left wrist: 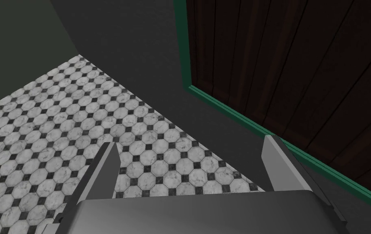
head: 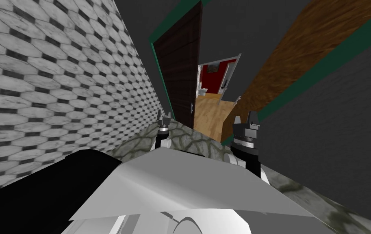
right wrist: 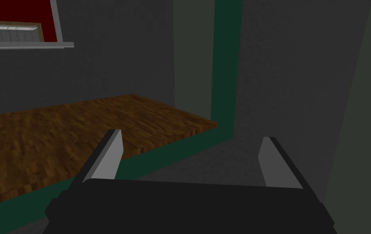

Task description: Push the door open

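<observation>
Left gripper (left wrist: pixel 188 162) spread wide, both fingers (left wrist: pixel 108 164) clear of any surface. Past one fingertip, tiled wall (left wrist: pixel 58 122) in white octagons with black squares; past the other, green frame (left wrist: pixel 229 111), then dark plank door (left wrist: pixel 302 61) close ahead, not touched. Head view: door stands ajar just ahead of this hand, between the two grippers, handle (head: pixel 191 108) at its free edge, pale wood floor (head: pixel 209 115) in the gap. Right gripper (right wrist: pixel 190 160) also spread, facing brown wood panel (right wrist: pixel 58 138) with green edging (right wrist: pixel 225 61).
</observation>
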